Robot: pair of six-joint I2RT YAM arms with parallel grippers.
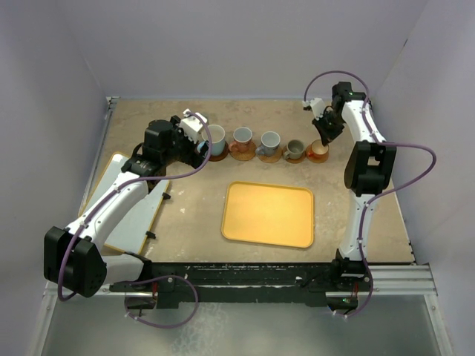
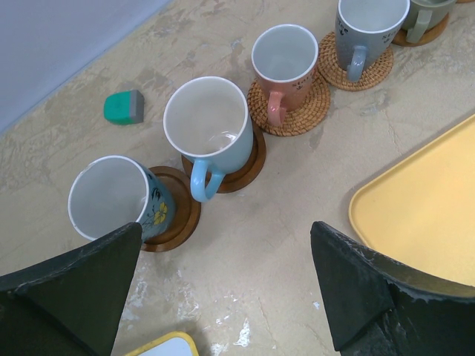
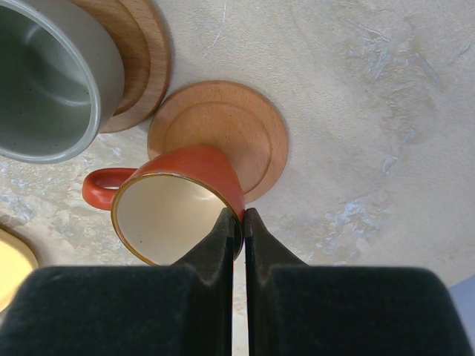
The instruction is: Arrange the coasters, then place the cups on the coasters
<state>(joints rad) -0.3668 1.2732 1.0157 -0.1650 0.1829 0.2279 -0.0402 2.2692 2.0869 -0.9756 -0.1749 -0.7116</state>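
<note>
A row of cups runs along the back of the table. In the left wrist view a flowered blue cup [image 2: 111, 196] and a light blue cup [image 2: 206, 124] stand on dark coasters [image 2: 249, 167]. A pink cup [image 2: 284, 55] and a grey-blue cup [image 2: 371, 18] stand on woven coasters [image 2: 297, 111]. My left gripper [image 2: 226, 245] hangs open over bare table just in front of the blue cups [image 1: 215, 138]. My right gripper [image 3: 243, 219] is shut on the rim of the small orange-brown cup [image 3: 174, 204], which is over the near edge of a light wooden coaster [image 3: 237, 130]. Beside it a small grey cup [image 3: 52, 81] sits on its own coaster [image 3: 137, 52].
A yellow tray [image 1: 269, 213] lies in the middle of the table, in front of the row. A white board with a yellow rim [image 1: 130, 215] lies at the left under my left arm. A small teal block [image 2: 124, 107] rests behind the blue cups, near the back wall.
</note>
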